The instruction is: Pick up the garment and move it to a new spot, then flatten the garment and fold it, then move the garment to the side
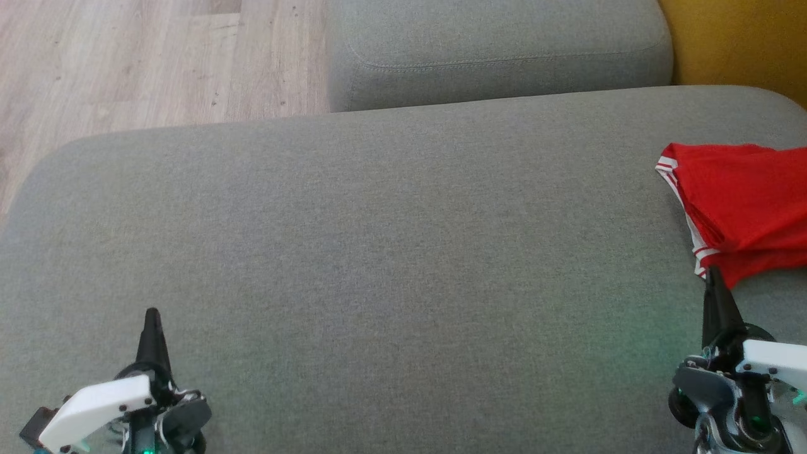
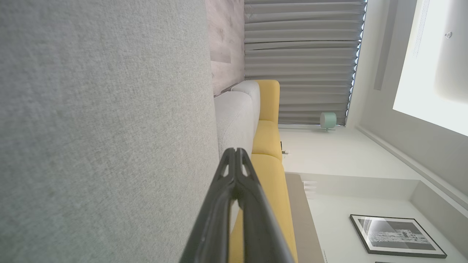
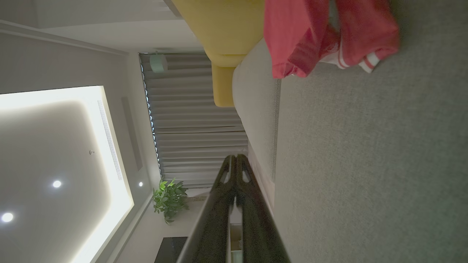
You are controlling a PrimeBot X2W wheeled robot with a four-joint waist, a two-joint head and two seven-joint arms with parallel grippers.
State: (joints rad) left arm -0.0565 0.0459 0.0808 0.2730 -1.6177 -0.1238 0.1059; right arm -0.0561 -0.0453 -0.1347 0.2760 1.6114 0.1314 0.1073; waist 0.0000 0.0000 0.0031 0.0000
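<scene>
At the lower left of the head view, the left gripper (image 1: 152,313) sits low over the grey cushion (image 1: 378,252). Its white wrist is angled and its dark fingers point up the frame, pressed together into one spike with nothing between them. The left wrist view shows the same clenched tips (image 2: 236,152) beside the cushion, which fills the left half of that frame.

At the lower right, the right gripper (image 1: 713,273) mirrors this pose, fingers up and clamped together on nothing. Its tip lies just below the striped hem of the red garment (image 1: 744,202), which lies folded at the right edge of the cushion. In the right wrist view the garment (image 3: 296,36) lies at the top of the frame, apart from the tips (image 3: 236,159).
</scene>
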